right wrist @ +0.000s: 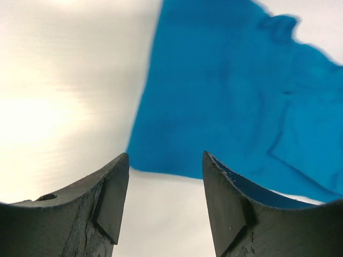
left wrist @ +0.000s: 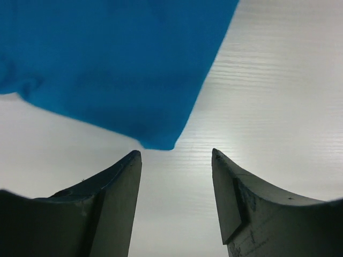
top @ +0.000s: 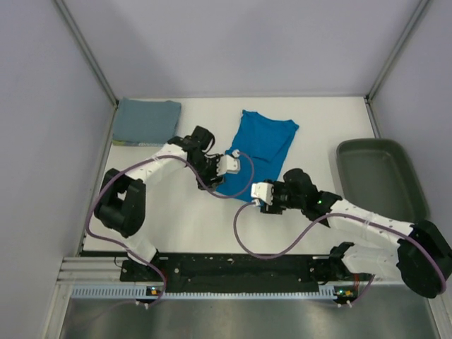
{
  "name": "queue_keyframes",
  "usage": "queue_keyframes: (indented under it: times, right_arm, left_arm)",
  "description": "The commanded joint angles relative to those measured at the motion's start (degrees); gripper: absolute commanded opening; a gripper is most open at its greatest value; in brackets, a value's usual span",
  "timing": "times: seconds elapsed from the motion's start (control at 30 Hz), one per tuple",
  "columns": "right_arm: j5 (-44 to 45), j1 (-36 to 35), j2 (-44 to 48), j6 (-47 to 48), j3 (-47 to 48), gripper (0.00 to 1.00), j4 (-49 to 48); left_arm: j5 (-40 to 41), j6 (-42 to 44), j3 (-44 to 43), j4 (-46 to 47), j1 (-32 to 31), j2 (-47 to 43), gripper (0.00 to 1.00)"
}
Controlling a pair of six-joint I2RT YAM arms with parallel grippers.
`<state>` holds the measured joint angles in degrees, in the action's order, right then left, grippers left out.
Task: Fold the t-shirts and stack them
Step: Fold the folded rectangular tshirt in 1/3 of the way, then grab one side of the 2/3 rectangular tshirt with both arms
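Observation:
The cobalt blue t-shirt (top: 265, 141) lies on the white table (top: 318, 120) as a long, narrow, slanted shape. It also shows in the left wrist view (left wrist: 118, 64) and the right wrist view (right wrist: 225, 96). The dusty grey-blue t-shirt (top: 146, 121) lies in a square fold at the far left corner. My left gripper (top: 228, 165) is open and empty at the blue shirt's left near edge; one shirt corner lies just ahead of its tips (left wrist: 176, 155). My right gripper (top: 260, 191) is open and empty at the shirt's near end, whose hem lies just beyond its tips (right wrist: 165, 156).
A dark green tray (top: 381, 145) stands at the right side of the table. Grey walls enclose the table on the left, back and right. Both arms reach inward over the middle of the table.

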<state>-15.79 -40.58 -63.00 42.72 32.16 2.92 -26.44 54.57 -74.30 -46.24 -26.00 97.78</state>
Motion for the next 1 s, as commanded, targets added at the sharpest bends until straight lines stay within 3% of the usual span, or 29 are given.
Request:
queue_keyframes:
  times: [0.0, 0.27, 0.4, 0.47, 0.53, 0.6, 0.7, 0.73, 0.97]
  right_arm:
    - [1.2, -3.8, -4.0, 3.2, -1.0, 0.56, 2.5]
    - [7.0, -7.3, -15.6, 2.9, 1.6, 0.54, 0.7]
    - [9.5, -7.5, -19.5, 1.6, 3.3, 0.47, 3.0]
    - [9.8, -7.6, -20.1, 1.3, 3.6, 0.37, 4.2]
    - [9.9, -7.6, -19.8, 1.0, 3.7, 0.15, 5.1]
    - [10.0, -7.6, -18.8, 0.5, 3.7, 0.01, 6.4]
    - [9.6, -7.6, -16.4, -0.4, 4.3, 0.0, 8.7]
    - [9.5, -7.7, -15.2, -0.9, 4.7, 0.0, 10.0]
    - [7.1, -13.2, -2.8, -3.0, 7.7, 0.0, 25.7]
  left_arm:
    - [2.1, 6.5, 6.1, 9.5, -3.2, -0.7, 0.61]
    - [7.0, 6.7, 5.5, 11.6, -4.6, 4.3, 0.63]
    - [8.1, 7.5, 5.6, 8.5, -5.5, 6.7, 0.62]
    - [8.1, 7.7, 5.7, 7.6, -5.8, 7.7, 0.62]
    - [8.2, 7.6, 5.8, 7.0, -6.3, 8.2, 0.61]
    - [8.1, 7.0, 5.9, 7.0, -6.8, 8.6, 0.53]
    - [8.8, 4.7, 5.2, 6.3, -7.2, 8.4, 0.05]
    - [9.5, 3.5, 4.8, 5.3, -7.1, 7.7, 0.0]
    - [6.7, 2.0, 10.0, -5.1, -7.1, -5.6, 0.0]
